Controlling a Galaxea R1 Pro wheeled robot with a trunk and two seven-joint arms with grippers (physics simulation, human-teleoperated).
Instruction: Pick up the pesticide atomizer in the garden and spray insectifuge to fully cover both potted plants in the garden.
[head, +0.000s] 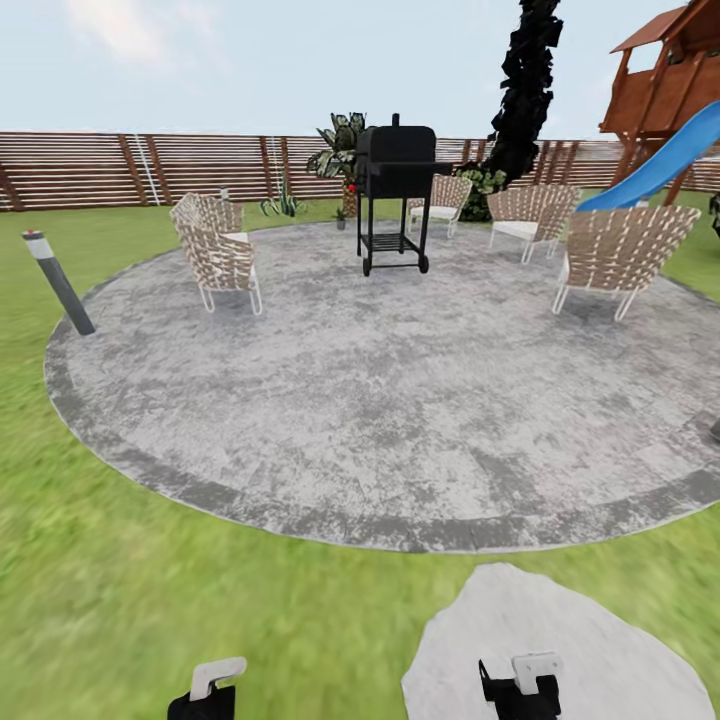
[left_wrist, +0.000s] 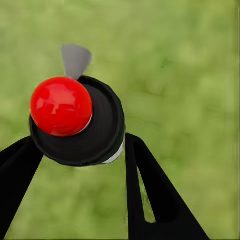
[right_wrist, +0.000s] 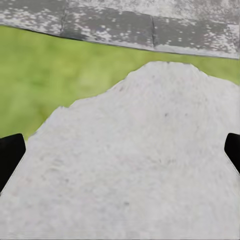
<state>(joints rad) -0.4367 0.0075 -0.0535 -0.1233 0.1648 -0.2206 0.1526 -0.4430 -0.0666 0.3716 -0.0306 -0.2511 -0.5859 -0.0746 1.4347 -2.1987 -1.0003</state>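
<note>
A round grey patio (head: 380, 400) is lying ahead in the garden lawn (head: 150, 600). The left hand (left_wrist: 85, 150) is gripping the pesticide atomizer (left_wrist: 75, 122) over grass, while the right hand (right_wrist: 120, 150) is hanging wide above a stepping stone (right_wrist: 135, 165).

The pesticide atomizer (left_wrist: 80, 122) sits between the two black fingers of the left end effector (left_wrist: 82, 165), above the green lawn of the garden (head: 150, 600). Its round dark body carries a glossy red ball, with a small grey nozzle tip beyond it.
</note>
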